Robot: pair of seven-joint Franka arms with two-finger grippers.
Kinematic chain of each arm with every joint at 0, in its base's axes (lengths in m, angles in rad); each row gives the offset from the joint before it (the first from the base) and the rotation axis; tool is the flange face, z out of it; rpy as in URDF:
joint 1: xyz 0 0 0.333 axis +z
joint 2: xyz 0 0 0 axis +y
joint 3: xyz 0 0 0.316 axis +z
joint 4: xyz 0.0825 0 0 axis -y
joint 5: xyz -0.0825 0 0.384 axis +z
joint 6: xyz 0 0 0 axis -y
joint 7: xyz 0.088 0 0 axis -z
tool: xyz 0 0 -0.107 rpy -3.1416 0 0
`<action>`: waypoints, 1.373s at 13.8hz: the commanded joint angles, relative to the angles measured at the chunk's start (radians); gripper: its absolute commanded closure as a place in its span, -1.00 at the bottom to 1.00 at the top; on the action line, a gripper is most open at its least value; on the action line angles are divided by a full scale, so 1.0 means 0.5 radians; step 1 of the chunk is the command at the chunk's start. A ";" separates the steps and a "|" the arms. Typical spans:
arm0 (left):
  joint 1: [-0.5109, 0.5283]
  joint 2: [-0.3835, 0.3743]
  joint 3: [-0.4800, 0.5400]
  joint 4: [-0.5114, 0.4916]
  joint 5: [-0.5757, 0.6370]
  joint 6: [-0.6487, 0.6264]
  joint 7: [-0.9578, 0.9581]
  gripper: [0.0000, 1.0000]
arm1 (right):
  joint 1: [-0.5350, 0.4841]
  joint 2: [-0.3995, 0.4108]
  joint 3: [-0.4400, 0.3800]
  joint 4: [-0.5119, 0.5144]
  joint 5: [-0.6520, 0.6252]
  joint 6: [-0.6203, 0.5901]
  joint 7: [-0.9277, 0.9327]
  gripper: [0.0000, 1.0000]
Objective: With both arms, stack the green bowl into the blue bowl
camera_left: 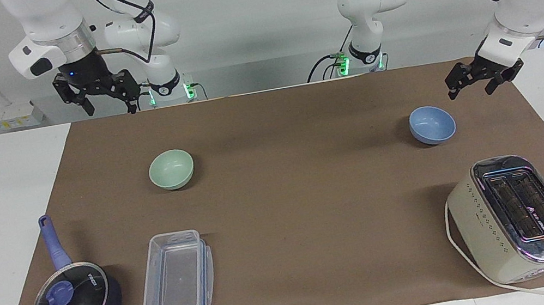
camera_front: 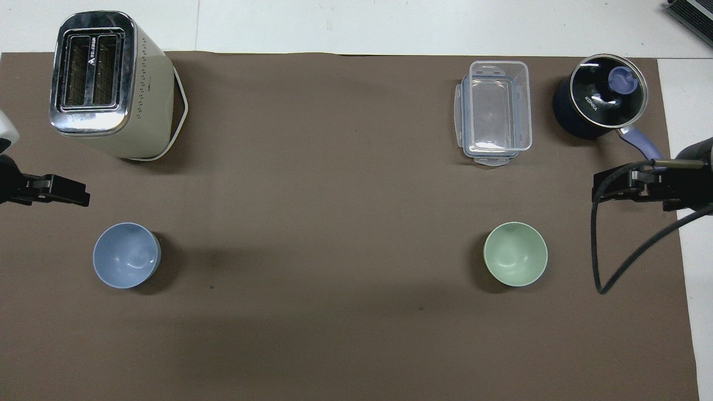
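Both grippers hang open and empty, the left gripper (camera_left: 467, 89) over the mat near the matte periwinkle-blue round bowl (camera_left: 432, 124), the right gripper (camera_left: 108, 106) raised off to the side of the pale mint-green round bowl (camera_left: 171, 168), bowls well apart on the brown-matted surface (camera_left: 299, 181).

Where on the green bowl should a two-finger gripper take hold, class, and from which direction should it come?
Best bet is the rim of the green bowl: it sits upright and open on the brown mat, nothing inside, nothing touching it. Come straight down from above, one finger inside the wall, one outside. The open right gripper hangs at that end of the table.
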 commanded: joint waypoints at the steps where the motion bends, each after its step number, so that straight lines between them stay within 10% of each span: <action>1: 0.087 -0.071 -0.012 -0.188 -0.020 0.166 0.136 -1.00 | -0.018 -0.030 0.003 -0.045 0.028 0.034 0.026 -1.00; 19: 0.293 -0.016 -0.012 -1.016 -0.189 0.970 0.388 -1.00 | -0.033 -0.036 0.000 -0.054 0.028 0.034 0.017 -1.00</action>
